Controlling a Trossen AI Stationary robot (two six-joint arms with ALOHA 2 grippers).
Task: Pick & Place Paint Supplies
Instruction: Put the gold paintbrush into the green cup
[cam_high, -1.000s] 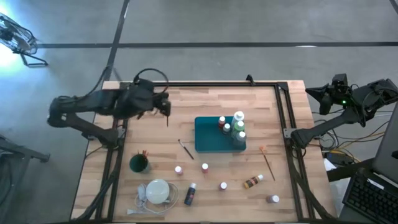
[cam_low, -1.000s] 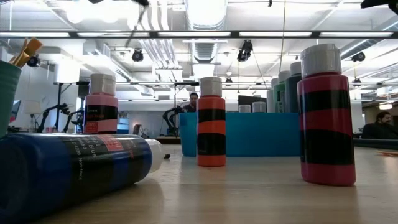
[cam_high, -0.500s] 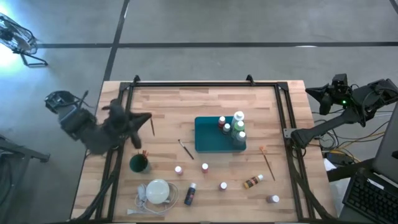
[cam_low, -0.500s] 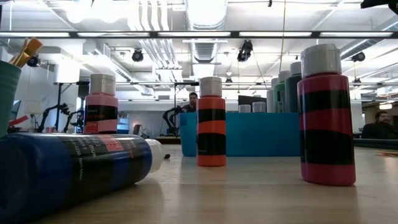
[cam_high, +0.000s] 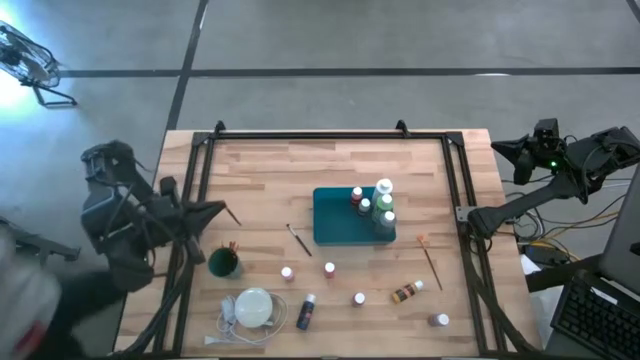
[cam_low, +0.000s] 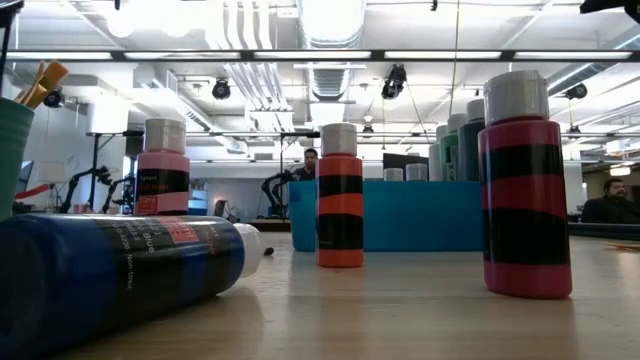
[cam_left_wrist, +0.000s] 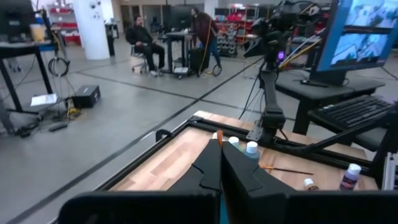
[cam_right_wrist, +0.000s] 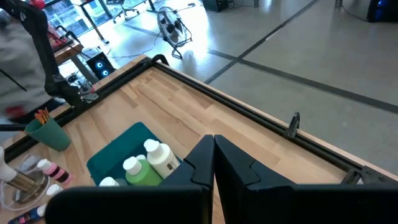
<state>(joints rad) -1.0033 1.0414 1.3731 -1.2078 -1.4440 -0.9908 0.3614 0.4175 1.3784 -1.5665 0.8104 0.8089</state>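
Note:
My left gripper (cam_high: 222, 207) hangs over the table's left edge, just far of the green cup (cam_high: 222, 263) that stands there with brushes in it. It is shut on a thin dark brush (cam_high: 232, 215). The teal tray (cam_high: 335, 228) at mid-table holds several bottles (cam_high: 380, 205). Loose paint bottles (cam_high: 329, 269) stand or lie on the near half of the table, along with a dark brush (cam_high: 298, 240) and an orange-handled brush (cam_high: 430, 258). My right gripper (cam_right_wrist: 214, 146) waits shut beyond the table's right far corner. My left gripper pinches the thin brush between its two shut fingers (cam_left_wrist: 211, 163). A short orange bit (cam_left_wrist: 219, 138) sticks out past the fingertips in the wrist view. The fingers come in nearly level from the table's left. The brush is lifted clear of the table.
A white round disc with a cord (cam_high: 254, 307) lies near the front left. A black frame rail (cam_high: 330, 133) runs around the table. A blurred person (cam_high: 30, 310) shows beyond the left near corner. Bare wood lies on the far half (cam_high: 300, 165).
My left gripper has swung from the table's far left part toward the left edge and the near side, closer to the green cup. It has rolled and carried the brush along, clear of the table. It has stayed shut.

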